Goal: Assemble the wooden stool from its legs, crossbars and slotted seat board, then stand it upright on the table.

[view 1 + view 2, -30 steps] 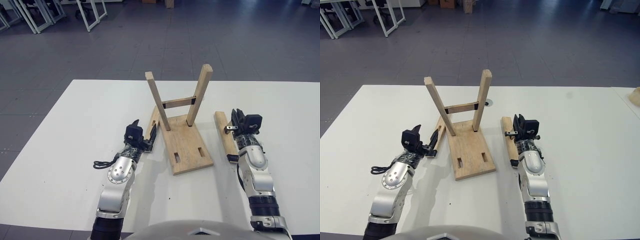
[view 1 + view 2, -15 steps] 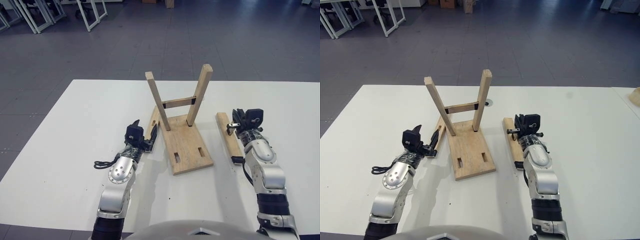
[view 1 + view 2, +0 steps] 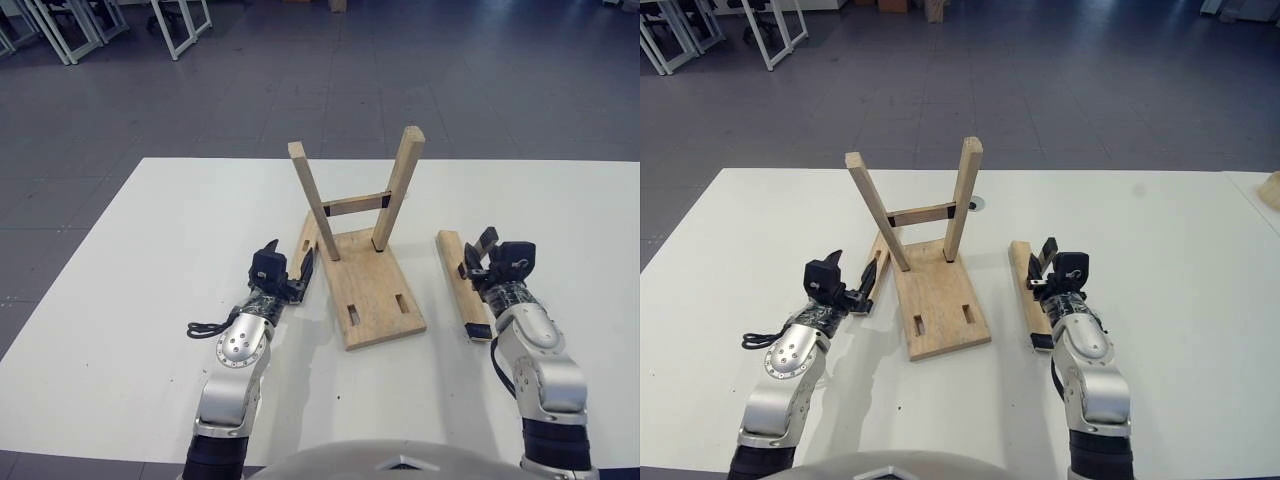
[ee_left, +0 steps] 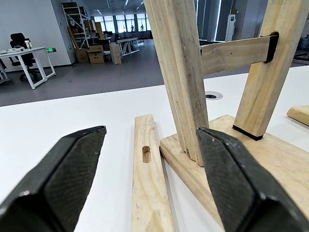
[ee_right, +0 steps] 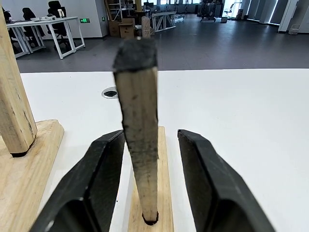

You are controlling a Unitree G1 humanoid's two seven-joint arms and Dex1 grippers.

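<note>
Slotted seat board [image 3: 372, 288]: flat on the white desk [image 3: 130, 260], centre; two upright legs [image 3: 312, 200] standing in its far slots, joined by a crossbar [image 3: 357, 205]; third leg [image 4: 147, 193] lying just left of the board, before the spread fingers of the left gripper [image 3: 292, 255]; fourth leg [image 3: 462, 285] lying right of the board, a second crossbar [image 5: 140, 121] standing up from it; right gripper [image 3: 476, 256] fingers spread either side of that bar

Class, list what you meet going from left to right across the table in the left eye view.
left gripper → slotted seat board → loose leg lying flat → right gripper
</note>
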